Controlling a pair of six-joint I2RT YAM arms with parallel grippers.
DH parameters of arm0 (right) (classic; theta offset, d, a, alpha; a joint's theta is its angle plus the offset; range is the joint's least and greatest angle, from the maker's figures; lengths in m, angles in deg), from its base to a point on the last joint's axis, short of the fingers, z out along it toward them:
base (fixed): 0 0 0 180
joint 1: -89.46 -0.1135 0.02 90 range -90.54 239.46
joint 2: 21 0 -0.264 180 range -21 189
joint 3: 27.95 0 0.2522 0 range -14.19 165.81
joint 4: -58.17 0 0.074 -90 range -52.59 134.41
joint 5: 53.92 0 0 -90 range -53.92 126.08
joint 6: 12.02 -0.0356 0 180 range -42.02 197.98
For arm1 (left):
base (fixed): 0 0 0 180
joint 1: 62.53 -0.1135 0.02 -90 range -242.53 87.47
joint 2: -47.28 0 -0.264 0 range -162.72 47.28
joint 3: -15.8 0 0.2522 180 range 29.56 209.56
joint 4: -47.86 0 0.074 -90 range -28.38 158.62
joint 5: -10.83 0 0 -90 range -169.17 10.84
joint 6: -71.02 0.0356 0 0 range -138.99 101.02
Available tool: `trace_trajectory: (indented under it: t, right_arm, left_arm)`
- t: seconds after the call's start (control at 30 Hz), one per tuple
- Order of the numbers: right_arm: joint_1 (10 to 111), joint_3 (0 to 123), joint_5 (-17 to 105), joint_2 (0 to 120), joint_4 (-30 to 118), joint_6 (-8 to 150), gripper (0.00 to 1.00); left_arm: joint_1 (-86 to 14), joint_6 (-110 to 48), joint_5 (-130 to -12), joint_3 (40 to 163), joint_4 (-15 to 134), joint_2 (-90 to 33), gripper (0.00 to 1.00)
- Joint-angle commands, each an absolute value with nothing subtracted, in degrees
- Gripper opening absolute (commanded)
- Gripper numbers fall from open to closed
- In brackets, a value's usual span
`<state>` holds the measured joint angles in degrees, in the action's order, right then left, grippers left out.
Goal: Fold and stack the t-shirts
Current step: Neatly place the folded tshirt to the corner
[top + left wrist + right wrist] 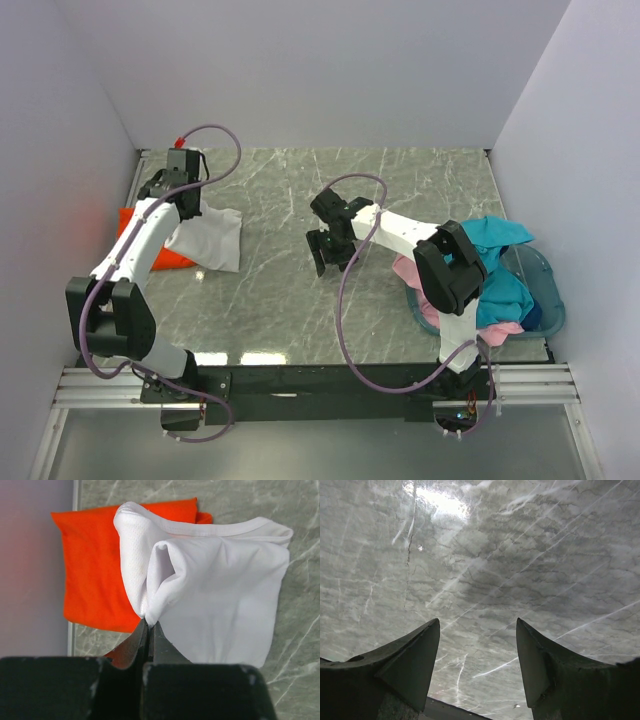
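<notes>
A folded white t-shirt lies at the table's left, partly on a folded bright orange t-shirt. My left gripper is shut on the white shirt's edge; in the left wrist view the white shirt bunches up at the pinched fingertips, with the orange shirt under it to the left. My right gripper is open and empty over bare table at the middle; its wrist view shows only marble between the fingers. Teal and pink t-shirts lie in the basket at right.
The translucent teal basket sits at the table's right front corner, beside the right arm. The enclosure's white walls stand close on the left, back and right. The marble table stretches between the arms.
</notes>
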<state>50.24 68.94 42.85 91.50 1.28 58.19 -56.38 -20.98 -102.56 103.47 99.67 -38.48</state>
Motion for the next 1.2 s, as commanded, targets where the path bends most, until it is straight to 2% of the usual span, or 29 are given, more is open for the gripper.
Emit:
trace_trajectory:
  t: [0.0, 0.33, 1.17]
  right_arm:
    - [50.53, 68.78, 43.20, 88.42, 2.05, 59.00, 0.69]
    - [50.44, 69.31, 43.81, 89.39, 1.96, 59.08, 0.69]
    - [50.35, 68.43, 45.84, 89.65, 2.93, 59.00, 0.69]
  left_arm:
    - [-56.99, -17.77, -104.39, 107.69, 100.12, -36.92, 0.00]
    - [-58.57, -16.79, -104.48, 112.61, 102.23, -34.99, 0.00]
    - [-63.76, -16.26, -101.67, 115.87, 101.44, -34.02, 0.00]
